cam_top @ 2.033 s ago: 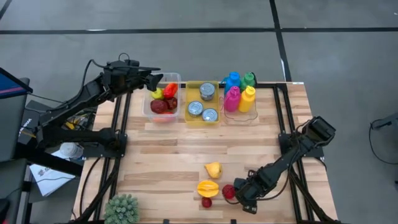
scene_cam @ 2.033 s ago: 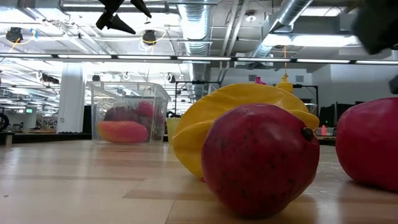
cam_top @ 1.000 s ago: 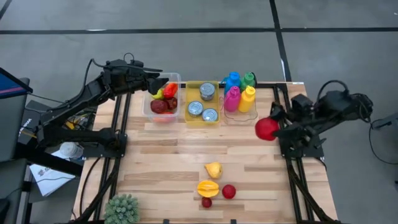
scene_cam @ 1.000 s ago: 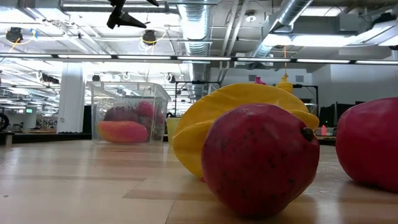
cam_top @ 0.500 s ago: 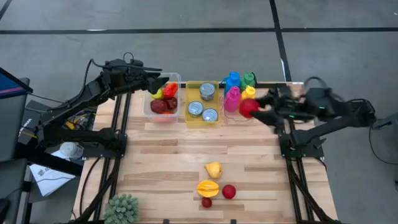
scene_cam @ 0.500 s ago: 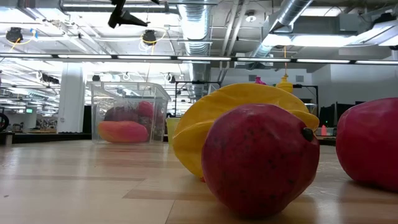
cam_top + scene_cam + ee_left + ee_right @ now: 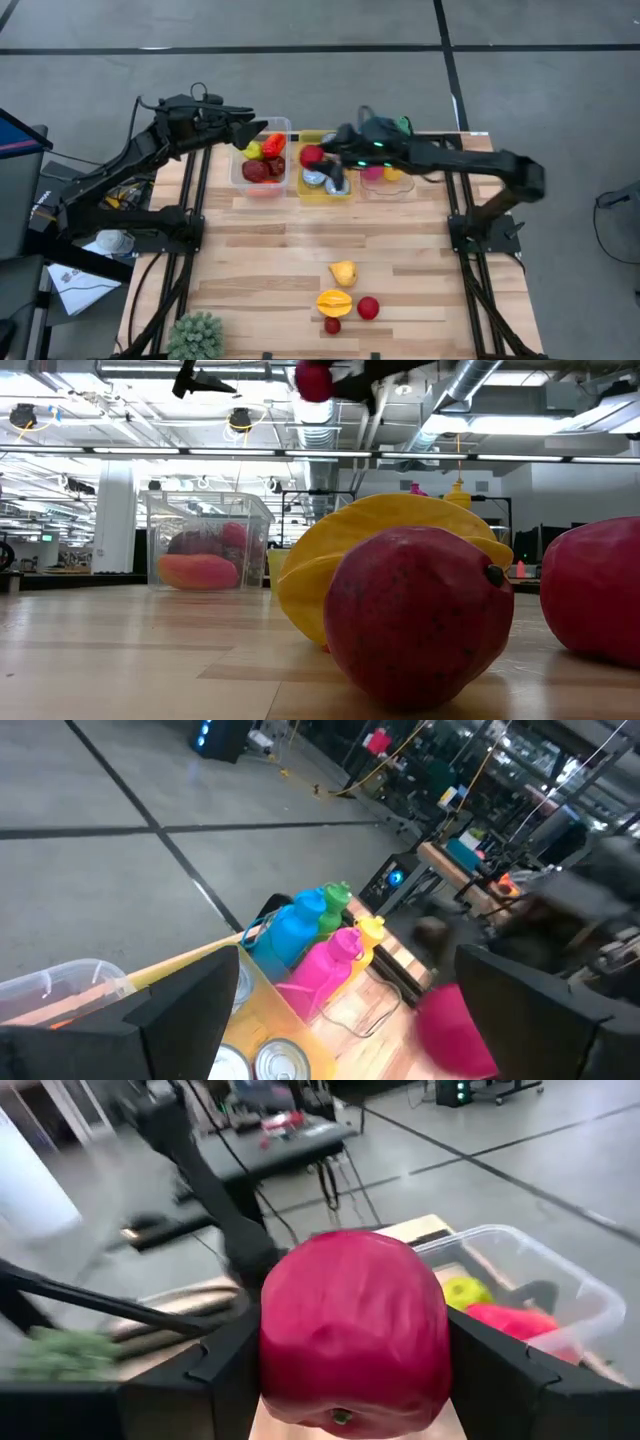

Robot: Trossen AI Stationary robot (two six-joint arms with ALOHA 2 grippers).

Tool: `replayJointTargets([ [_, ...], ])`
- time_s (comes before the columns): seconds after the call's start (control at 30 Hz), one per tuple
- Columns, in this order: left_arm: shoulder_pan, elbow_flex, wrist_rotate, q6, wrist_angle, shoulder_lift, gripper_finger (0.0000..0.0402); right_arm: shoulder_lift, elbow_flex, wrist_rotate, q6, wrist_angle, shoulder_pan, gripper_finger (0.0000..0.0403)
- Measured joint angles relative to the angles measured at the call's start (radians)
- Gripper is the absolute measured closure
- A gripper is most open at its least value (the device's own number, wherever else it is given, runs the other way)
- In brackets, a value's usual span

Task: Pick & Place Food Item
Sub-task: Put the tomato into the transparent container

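Observation:
A round red fruit [image 7: 312, 155] hangs in the air over the yellow bin of cans [image 7: 325, 187], close to the clear bin of fruit [image 7: 262, 188] at the far left. My right gripper [image 7: 320, 156] is shut on it, its arm reaching in from the table's right. The low view shows the fruit [image 7: 313, 380] high above the table. My left gripper [image 7: 254, 128] stands open and empty above the clear bin's far edge. In the left wrist view the fruit [image 7: 455, 1025] is a red blur beyond the open fingers. My right gripper pinches the red fruit's two opposite sides [image 7: 275, 1340] between its two fingers [image 7: 215, 1370]. The fingers come about level from the table's right. The fruit is lifted clear, well above the bins, with nothing under it touching it.
Coloured bottles [image 7: 385, 148] stand in a clear tray at the far right, under my right arm. Near the front edge lie two yellow fruits [image 7: 336, 288], a red fruit [image 7: 368, 308] and a small red one [image 7: 332, 325]. A green plant [image 7: 197, 336] sits at the front left corner.
My right gripper has swept fast from beyond the table's right edge toward the left along the far side, passing over the bottles after rising high from the table. The red fruit has stayed between its fingers and now hangs over the can bin.

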Motion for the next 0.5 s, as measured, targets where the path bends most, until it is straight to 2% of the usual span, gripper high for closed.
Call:
replayJointTargets([
  [0.17, 0.002, 0.000, -0.004, 0.000, 0.002, -0.041, 0.0044, 0.227, 0.203, -0.025, -0.127, -0.029, -0.011, 0.0153],
  [0.5, 0.002, 0.000, -0.004, 0.003, 0.001, -0.116, 0.0044, 0.599, 0.653, -0.004, -0.236, -0.306, -0.028, 0.0153],
])
